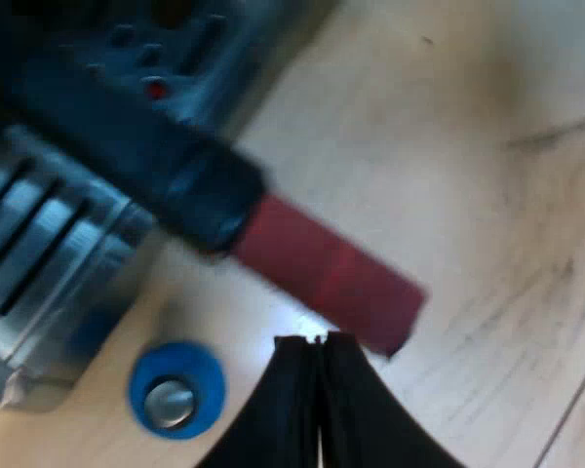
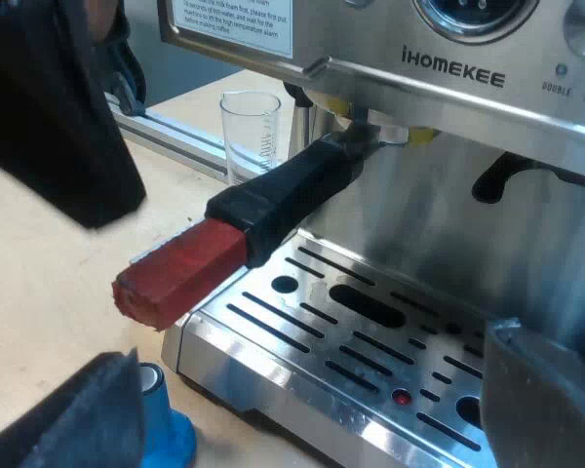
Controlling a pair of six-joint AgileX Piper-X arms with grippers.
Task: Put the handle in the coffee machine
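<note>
Two black fingers [image 1: 273, 419] of the left pincer [image 1: 318, 343] meet at their tips, closed on nothing. They hover over the counter [image 1: 468, 146], just beside the red end [image 1: 327, 273] of the handle [image 1: 175, 180]. I cannot tell whether the tips touch it. Close by, a blue tamper [image 1: 175, 390] with a silvery middle stands on the counter near the corner of the tray [image 1: 39, 253].

The right pincer [image 2: 312, 390] is open. Its two fingers [image 2: 68, 419] are spread wide and hold nothing, and it faces the front of the machine [image 2: 448, 68] with the slotted tray [image 2: 370, 322] between and beyond them. The tamper [image 2: 161, 419] sits nearest, on the counter [image 2: 39, 292] just off the tray's near corner.

Farther in, the handle [image 2: 292, 190] slopes down and outward from the machine's front. Its red end [image 2: 180, 273] hangs past the tray's corner, above the counter and the tamper. At the far end of the handle, the holder [image 2: 370, 136] sits up under the machine's front, and it looks locked in.

A black, blurred shape [image 2: 58, 117] hangs near the red end, and I cannot tell what it is.

Farthest off, a clear glass [image 2: 251, 132] with printed marks stands upright on the counter beside the machine, behind the handle.
</note>
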